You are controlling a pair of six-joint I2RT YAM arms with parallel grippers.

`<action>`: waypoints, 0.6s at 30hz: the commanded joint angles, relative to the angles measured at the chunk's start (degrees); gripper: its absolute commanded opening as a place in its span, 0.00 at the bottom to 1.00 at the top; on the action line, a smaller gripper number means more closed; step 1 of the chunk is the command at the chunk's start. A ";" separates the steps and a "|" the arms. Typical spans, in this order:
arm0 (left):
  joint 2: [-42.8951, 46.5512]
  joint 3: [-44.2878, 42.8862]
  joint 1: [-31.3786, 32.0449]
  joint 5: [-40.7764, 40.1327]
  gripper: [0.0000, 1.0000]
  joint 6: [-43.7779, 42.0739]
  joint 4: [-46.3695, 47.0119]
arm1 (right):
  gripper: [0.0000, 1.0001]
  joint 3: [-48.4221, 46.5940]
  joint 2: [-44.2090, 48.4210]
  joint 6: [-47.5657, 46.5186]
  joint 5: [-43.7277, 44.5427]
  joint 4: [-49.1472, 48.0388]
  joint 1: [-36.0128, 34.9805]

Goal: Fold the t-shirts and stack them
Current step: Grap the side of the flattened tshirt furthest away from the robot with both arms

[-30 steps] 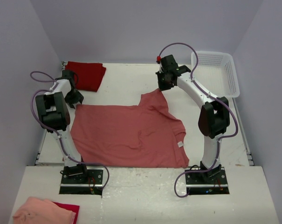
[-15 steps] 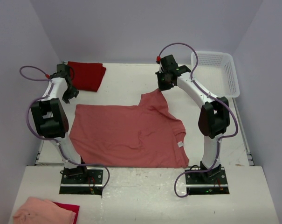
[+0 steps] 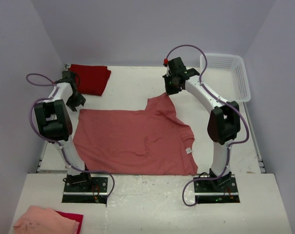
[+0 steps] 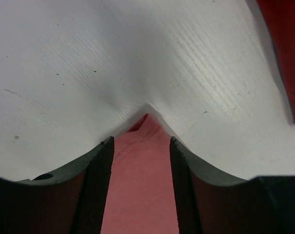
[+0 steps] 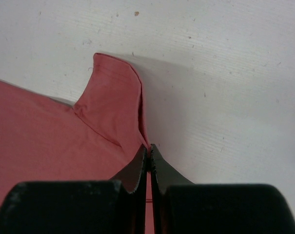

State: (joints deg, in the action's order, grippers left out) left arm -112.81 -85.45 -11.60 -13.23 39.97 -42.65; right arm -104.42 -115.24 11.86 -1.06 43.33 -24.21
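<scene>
The salmon t-shirt (image 3: 137, 141) lies spread flat on the table, its white label (image 3: 188, 150) near the right edge. My right gripper (image 3: 169, 90) is shut on the hem of its far sleeve (image 5: 113, 107), the jaws (image 5: 149, 147) pinching the cloth edge. My left gripper (image 3: 77, 101) hovers open over the shirt's far left corner, which shows as a pointed tip (image 4: 145, 122) between the two fingers (image 4: 101, 161); the gripper (image 4: 141, 142) holds nothing. The crimson t-shirt (image 3: 91, 78) lies folded at the back left, and its edge (image 4: 284, 48) shows in the left wrist view.
A white mesh basket (image 3: 225, 73) stands at the back right. A peach-pink cloth (image 3: 42, 222) lies on the near shelf at the bottom left, in front of the arm bases. Walls close in the table on the left, back and right.
My left arm swung a little toward the back left and came back over the shirt's far left corner. The right arm and the shirt have not moved.
</scene>
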 commanded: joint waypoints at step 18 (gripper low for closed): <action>-1.27 0.99 -0.27 4.01 0.50 1.08 3.19 | 0.00 -0.43 1.60 -0.70 -0.70 0.97 0.12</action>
State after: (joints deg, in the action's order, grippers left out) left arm -114.45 -84.66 -11.60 -10.26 39.97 -40.97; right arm -104.42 -115.24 11.86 -1.06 43.33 -24.21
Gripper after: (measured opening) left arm 0.504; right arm 0.010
